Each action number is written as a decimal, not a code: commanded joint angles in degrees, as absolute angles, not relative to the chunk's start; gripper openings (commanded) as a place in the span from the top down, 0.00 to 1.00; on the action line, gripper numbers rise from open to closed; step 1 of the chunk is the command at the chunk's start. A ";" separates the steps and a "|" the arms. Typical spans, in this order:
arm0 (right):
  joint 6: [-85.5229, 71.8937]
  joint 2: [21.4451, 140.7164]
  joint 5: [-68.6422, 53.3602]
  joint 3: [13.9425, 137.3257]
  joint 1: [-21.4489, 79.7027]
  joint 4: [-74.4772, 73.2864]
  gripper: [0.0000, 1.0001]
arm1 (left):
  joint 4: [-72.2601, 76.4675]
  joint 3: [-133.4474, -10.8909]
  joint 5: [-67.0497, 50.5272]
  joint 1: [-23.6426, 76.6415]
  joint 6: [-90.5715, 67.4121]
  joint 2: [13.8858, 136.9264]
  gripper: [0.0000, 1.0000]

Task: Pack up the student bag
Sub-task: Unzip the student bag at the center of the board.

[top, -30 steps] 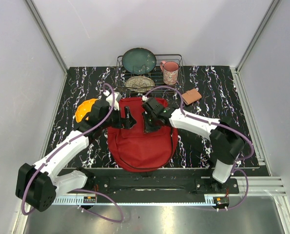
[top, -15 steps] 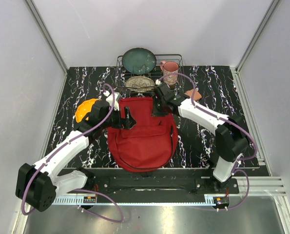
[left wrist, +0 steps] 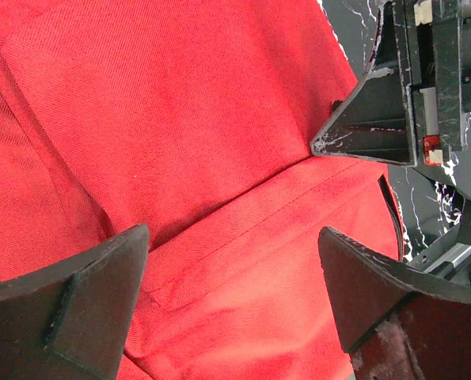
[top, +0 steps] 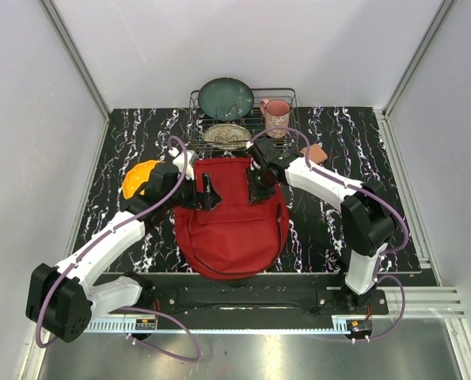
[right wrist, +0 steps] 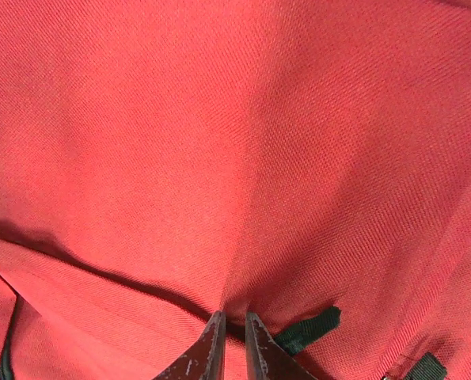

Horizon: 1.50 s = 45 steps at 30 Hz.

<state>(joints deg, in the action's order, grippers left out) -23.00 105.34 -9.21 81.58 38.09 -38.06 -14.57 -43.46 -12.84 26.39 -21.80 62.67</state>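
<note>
On the table (top: 330,214), middle: student bag (top: 231,229), red, lying flat between the two arms, its rounded end toward the arm bases.
Left gripper (left wrist: 233,237): over the bag's far left part, jaws spread wide, red cloth below them, nothing held.
Right gripper (right wrist: 233,332): at the bag's far right part, jaws almost together, nipping a fold of the red cloth.
Behind the bag: wire rack (top: 292,99) holding a green plate (top: 226,98), a pink mug (top: 276,117) and a patterned dish (top: 227,134).
Left of the bag: orange object (top: 136,178), partly hidden by the left arm.
</note>
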 commanded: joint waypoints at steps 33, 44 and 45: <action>-21.34 96.68 -15.04 63.29 44.47 -33.93 0.86 | -13.53 -45.44 -15.55 26.81 -23.20 66.80 0.09; -31.81 95.63 -3.70 57.48 45.61 -27.07 0.85 | -14.85 -45.09 -19.52 32.78 -21.18 71.19 0.15; -32.34 95.45 -3.43 56.44 45.79 -26.55 0.85 | -14.94 -44.39 -18.38 33.39 -21.27 71.89 0.16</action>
